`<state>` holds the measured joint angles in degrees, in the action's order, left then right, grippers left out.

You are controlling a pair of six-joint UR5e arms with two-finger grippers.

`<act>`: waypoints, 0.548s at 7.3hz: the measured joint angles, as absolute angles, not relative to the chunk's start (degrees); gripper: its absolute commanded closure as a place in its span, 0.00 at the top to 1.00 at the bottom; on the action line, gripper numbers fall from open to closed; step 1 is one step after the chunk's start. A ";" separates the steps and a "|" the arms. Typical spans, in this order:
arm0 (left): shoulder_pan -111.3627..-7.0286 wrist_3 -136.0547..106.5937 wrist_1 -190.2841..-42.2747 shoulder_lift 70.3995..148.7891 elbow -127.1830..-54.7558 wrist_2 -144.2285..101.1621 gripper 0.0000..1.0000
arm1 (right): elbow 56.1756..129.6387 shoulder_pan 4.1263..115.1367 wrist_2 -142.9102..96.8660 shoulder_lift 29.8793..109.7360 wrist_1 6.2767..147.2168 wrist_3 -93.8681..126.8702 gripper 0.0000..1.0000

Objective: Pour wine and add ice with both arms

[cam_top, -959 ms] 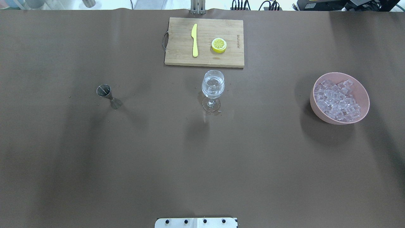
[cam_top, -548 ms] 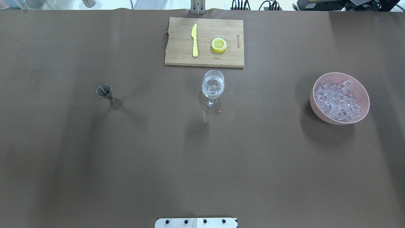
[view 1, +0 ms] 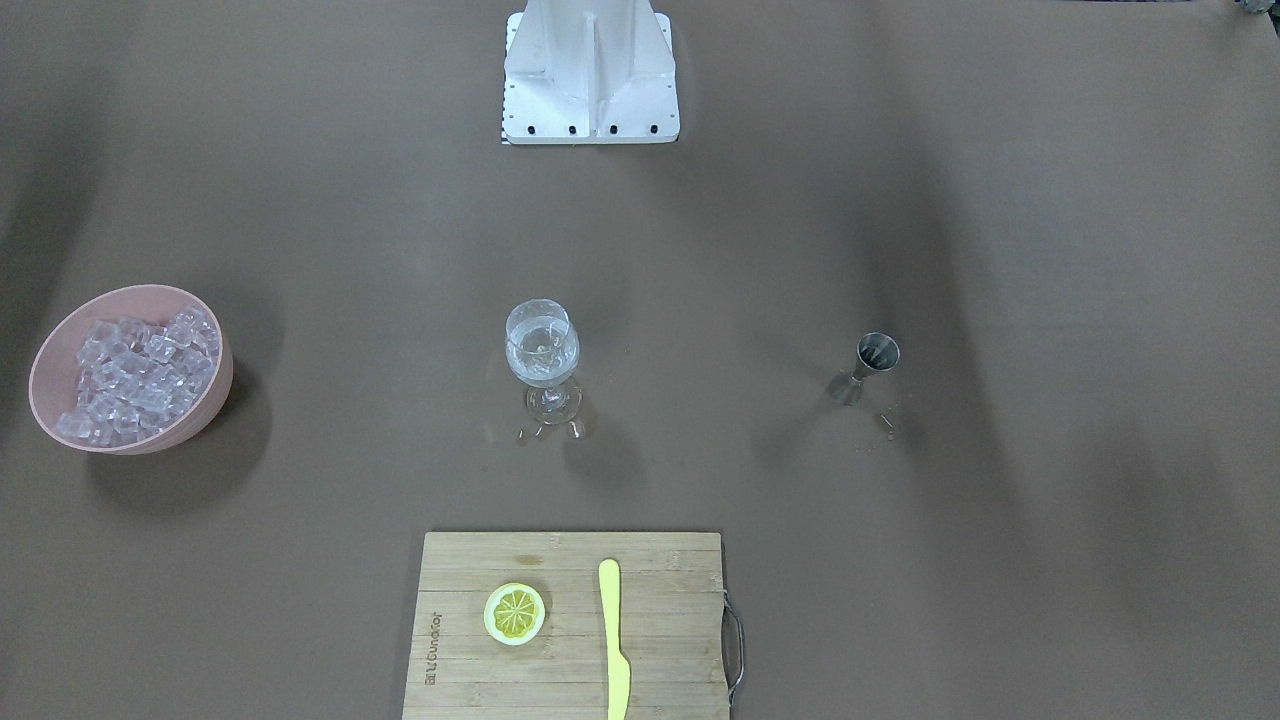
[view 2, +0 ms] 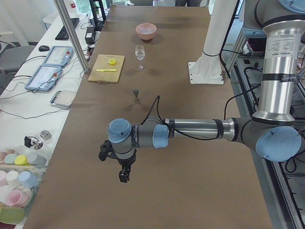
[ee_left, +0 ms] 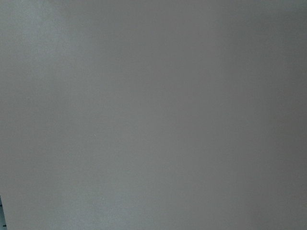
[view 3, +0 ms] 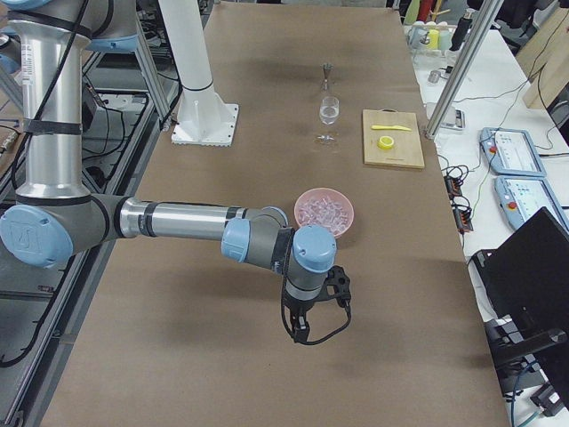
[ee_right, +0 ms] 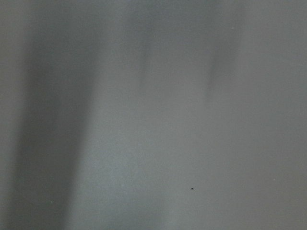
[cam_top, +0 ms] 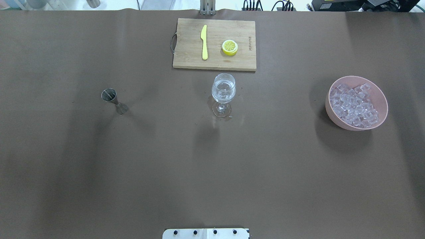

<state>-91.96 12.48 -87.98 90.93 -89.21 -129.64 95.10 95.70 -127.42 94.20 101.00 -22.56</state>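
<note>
Nothing on the worktop (cam_top: pixel 212 172) has shifted since a second ago. It carries one steel jigger (cam_top: pixel 114 100) and one wine glass (cam_top: pixel 223 90) holding the wine (cam_top: pixel 223 97) and at least one cube. It also carries one cutting board (cam_top: pixel 189 53) with one yellow knife (cam_top: pixel 204 41) and one lemon slice (cam_top: pixel 229 47), and one pink bowl (cam_top: pixel 380 99) heaped with ice (cam_top: pixel 353 106). The left arm (view 2: pixel 195 129) hangs its jaws over bare worktop, with jigger and glass well beyond them. The right arm (view 3: pixel 187 221) holds its jaws over bare worktop, away from the bowl. Whether either pair is spread or pressed together cannot be told.
</note>
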 measured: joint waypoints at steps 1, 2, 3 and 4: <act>-91.95 12.50 -87.98 90.94 -89.14 -129.64 0.99 | 96.13 95.85 -127.15 94.19 100.99 -22.72 1.00; -91.94 12.53 -87.96 90.92 -89.08 -129.64 0.99 | 97.31 95.86 -127.05 94.22 100.99 -22.74 1.00; -91.94 12.54 -87.92 90.90 -89.06 -129.64 0.99 | 97.95 95.88 -127.02 94.26 100.99 -22.65 1.00; -91.94 12.51 -87.90 90.90 -89.04 -129.64 0.99 | 98.22 95.92 -127.01 94.34 100.99 -22.54 1.00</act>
